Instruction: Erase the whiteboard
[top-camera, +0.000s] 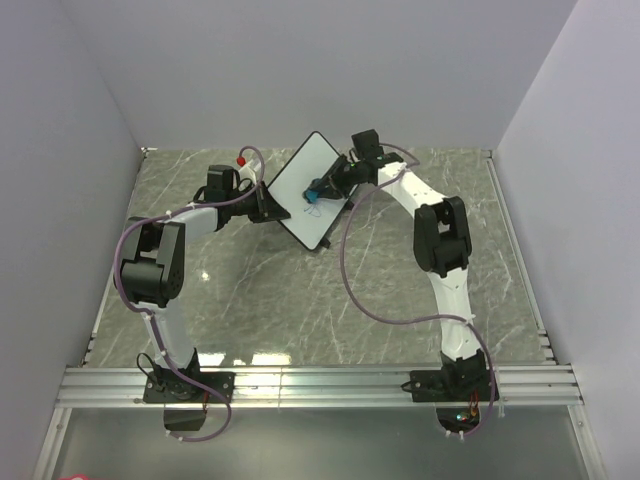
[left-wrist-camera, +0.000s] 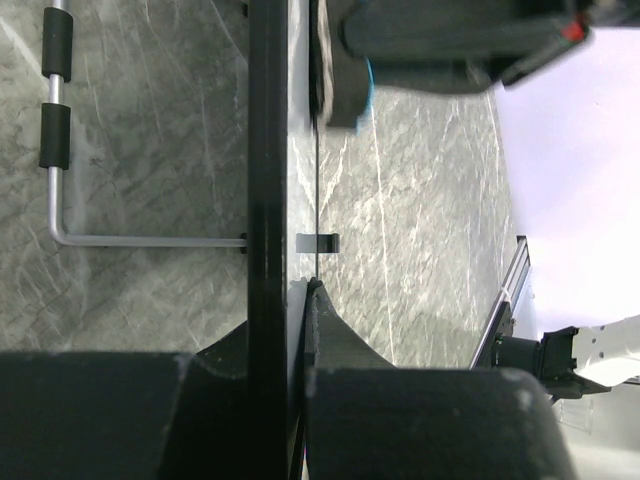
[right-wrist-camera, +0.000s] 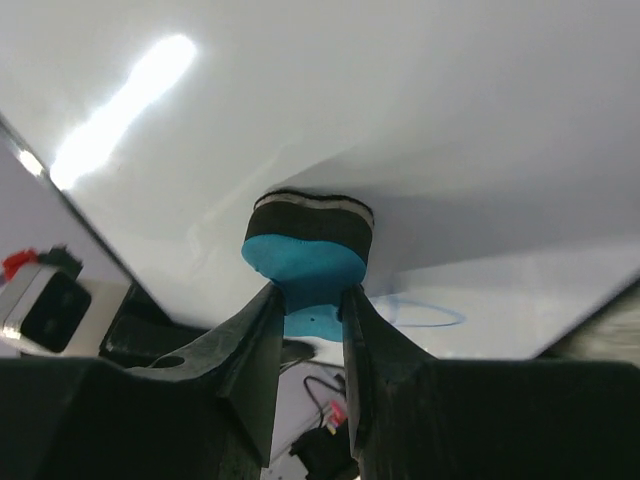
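Whiteboard (top-camera: 305, 185) is standing diagonally on the far middle of the veined marble table (top-camera: 250, 290).
Top view: its glossy face is turning toward the right gripper (top-camera: 322, 190). Left wrist: the left gripper (left-wrist-camera: 285, 320) is clamping the thin black frame edge-on. Right wrist: narrow jaws are pinching a blue felt-faced eraser (right-wrist-camera: 305, 250) against the board beside a blue scribble (right-wrist-camera: 420, 315).

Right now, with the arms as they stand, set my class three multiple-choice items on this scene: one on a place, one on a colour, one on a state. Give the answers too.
1. Where is the eraser? A on the table; B against the whiteboard; C by an arm's base.
2. What colour is the scribble? A blue; B red; C green.
3. How is the left gripper? A open, empty; B out of view; C shut on the whiteboard's edge.
Answers: 1 B, the right gripper holds it on the board; 2 A, a blue loop shows beside the eraser; 3 C, its fingers clamp the black frame.
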